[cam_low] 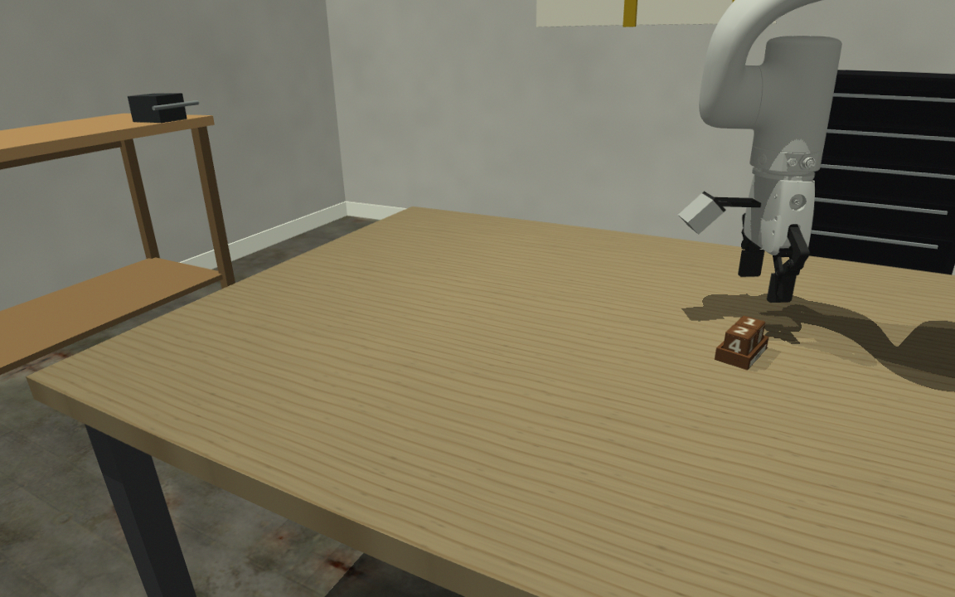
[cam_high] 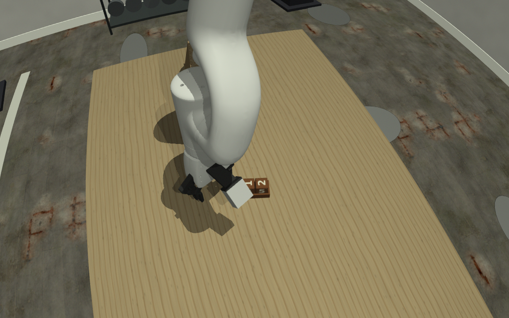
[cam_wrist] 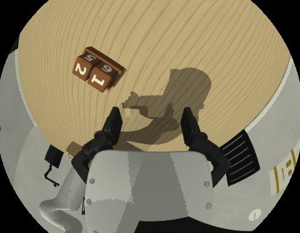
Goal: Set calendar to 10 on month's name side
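The brown tray [cam_high: 263, 195] [cam_low: 732, 358] [cam_wrist: 105, 58] stands on the table with both cubes side by side in it. One cube [cam_high: 261, 183] [cam_low: 740, 331] [cam_wrist: 81, 68] shows 2 on top, 5 on one long side and 4 on its end. The other cube [cam_low: 751, 322] [cam_wrist: 98, 81] shows 1 on top, with a 6 beside it in the wrist view; in the top view the wrist camera partly covers it. A pale marking on the tray's long side in the exterior view is too small to read. My gripper [cam_high: 193, 191] [cam_low: 765, 277] [cam_wrist: 151, 114] is open and empty, above the table and to one side of the tray.
The pale wrist camera block [cam_high: 238, 193] [cam_low: 700, 213] sticks out from the arm beside the gripper. The wooden table [cam_high: 307, 245] [cam_low: 392, 371] [cam_wrist: 150, 42] carries the arm's shadow. A black drawer cabinet [cam_low: 904, 170] stands behind the table.
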Motion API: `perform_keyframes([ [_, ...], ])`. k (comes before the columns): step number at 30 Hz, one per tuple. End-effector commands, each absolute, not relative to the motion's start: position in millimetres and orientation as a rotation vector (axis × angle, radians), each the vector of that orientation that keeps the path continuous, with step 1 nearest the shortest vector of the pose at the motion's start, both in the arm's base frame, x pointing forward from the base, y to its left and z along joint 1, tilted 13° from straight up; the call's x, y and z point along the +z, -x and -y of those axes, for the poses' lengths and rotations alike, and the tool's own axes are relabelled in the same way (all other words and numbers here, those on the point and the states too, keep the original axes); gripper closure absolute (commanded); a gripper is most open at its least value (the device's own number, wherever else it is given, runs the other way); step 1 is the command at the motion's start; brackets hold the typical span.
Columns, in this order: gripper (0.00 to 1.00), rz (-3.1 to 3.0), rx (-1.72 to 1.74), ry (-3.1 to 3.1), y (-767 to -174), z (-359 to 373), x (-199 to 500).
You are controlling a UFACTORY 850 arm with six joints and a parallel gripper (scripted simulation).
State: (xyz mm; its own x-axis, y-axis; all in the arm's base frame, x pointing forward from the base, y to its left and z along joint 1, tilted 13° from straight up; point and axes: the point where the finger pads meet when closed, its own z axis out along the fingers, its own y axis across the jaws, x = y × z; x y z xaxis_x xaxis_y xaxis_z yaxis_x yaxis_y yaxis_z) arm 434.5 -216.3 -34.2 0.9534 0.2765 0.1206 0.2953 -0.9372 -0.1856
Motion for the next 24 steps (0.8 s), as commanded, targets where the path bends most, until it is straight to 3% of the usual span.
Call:
perform_keyframes([
  [1,0.0,0.367,-0.132,2.912,-414.9,214.3,-34.4],
  [24,0.0,-0.004,-0.093,2.927,-381.2,210.2,-35.7],
])
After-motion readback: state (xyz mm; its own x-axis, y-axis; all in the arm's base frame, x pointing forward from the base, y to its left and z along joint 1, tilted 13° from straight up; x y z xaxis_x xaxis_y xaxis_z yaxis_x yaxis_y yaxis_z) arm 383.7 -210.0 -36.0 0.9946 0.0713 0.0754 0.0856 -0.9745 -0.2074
